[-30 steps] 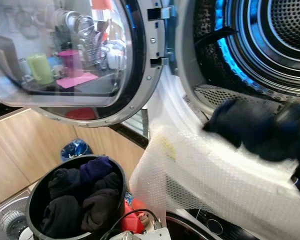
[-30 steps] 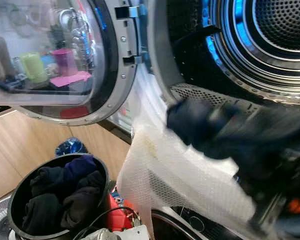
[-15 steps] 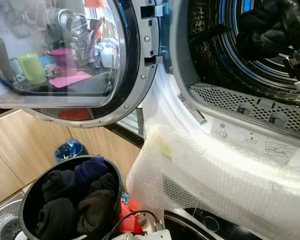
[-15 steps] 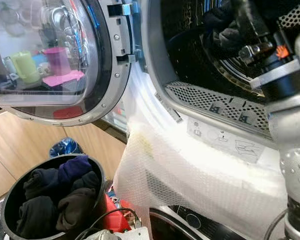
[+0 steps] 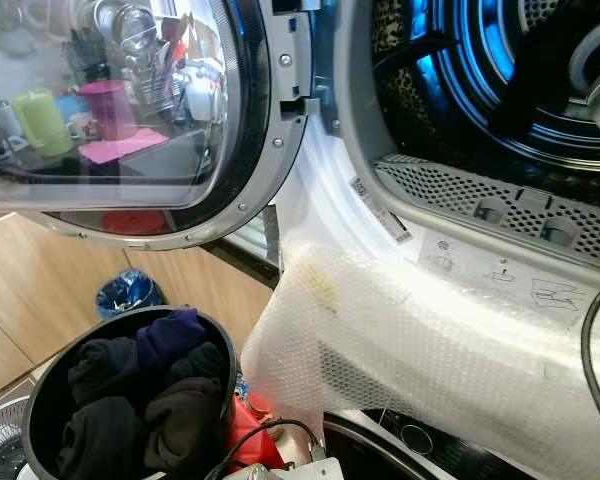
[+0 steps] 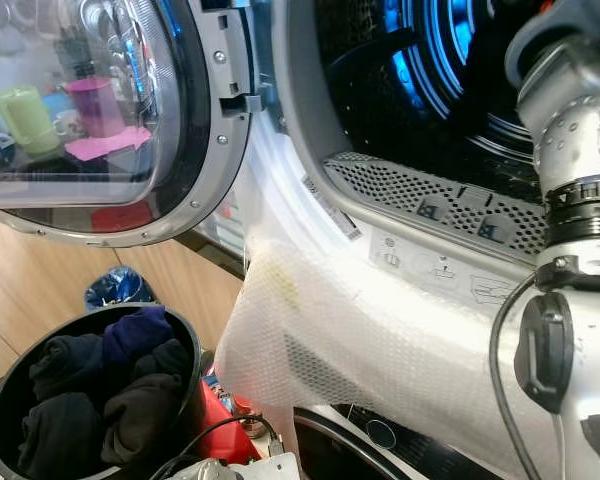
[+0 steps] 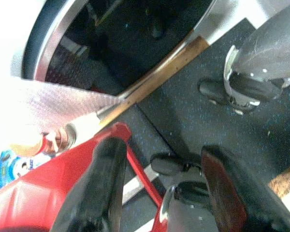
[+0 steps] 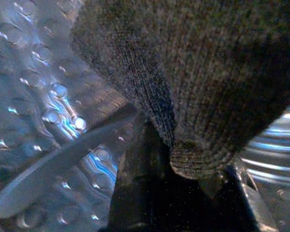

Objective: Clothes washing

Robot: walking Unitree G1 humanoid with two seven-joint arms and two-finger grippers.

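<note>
Garment: a dark grey ribbed knit, seen close in the right wrist view, hangs in a fold against the dimpled, blue-lit steel wall of the drum.
Which way it runs: its long axis cannot be told; a rounded end sags between the fingers.
Right gripper: the right gripper is inside the drum, its black fingers closed on the knit's hanging end.
Right arm: the silver right arm reaches up from the lower right and in through the round opening of the machine.
Left gripper: the left gripper hangs low over the dark floor beside a red object, its two fingers spread with nothing between them.
Basket: a black round basket on the floor at lower left holds a heap of dark clothes, one piece purple.
Door: the glass door stands swung open to the left.
Wrap: bubble wrap drapes the machine's front below the opening.
</note>
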